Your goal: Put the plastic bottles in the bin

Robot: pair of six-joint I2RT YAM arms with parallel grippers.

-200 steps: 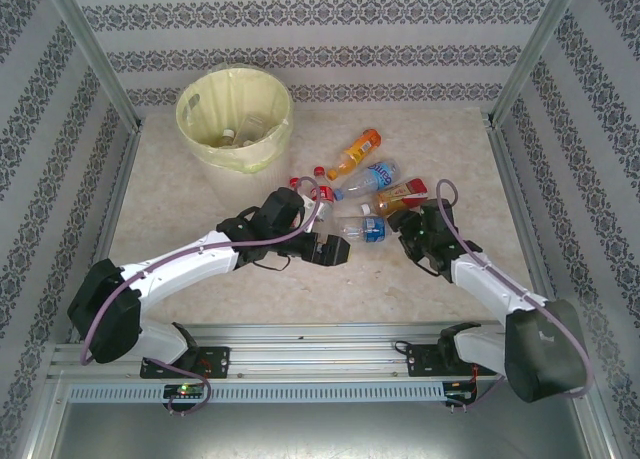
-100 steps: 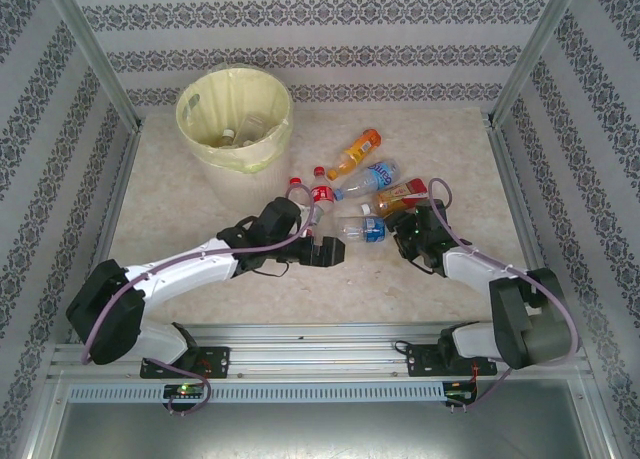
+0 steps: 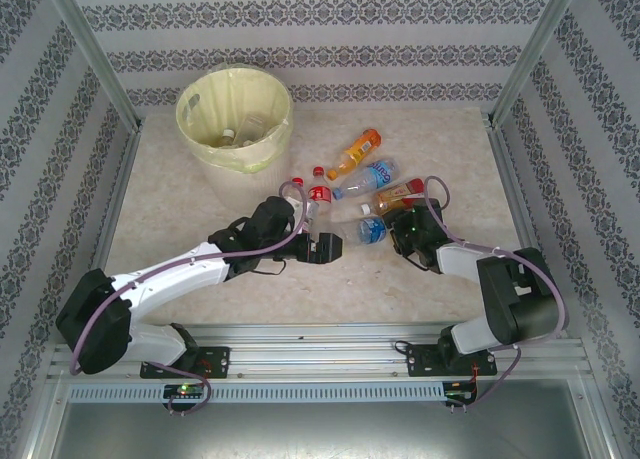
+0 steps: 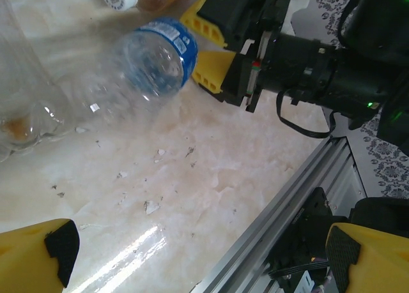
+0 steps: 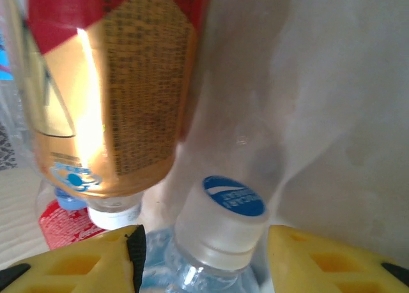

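The clear blue-label bottle [image 3: 366, 229] lies on the table [image 3: 200, 209], well right of the bin [image 3: 232, 159]. The right wrist view shows what the overhead view hides: its white cap [image 5: 227, 216] sits between the right gripper [image 5: 204, 258]'s 2 yellow fingers [image 5: 83, 264]. They flank the neck narrowly; whether they grip it I cannot tell. The left gripper [image 4: 201, 245] hovers just beside the bottle, spread wide and empty, its arm stretched low.

A clear, blue-labelled bottle [image 4: 144, 63] lies on the table [image 4: 211, 178], one end at the right claw [image 4: 193, 43].
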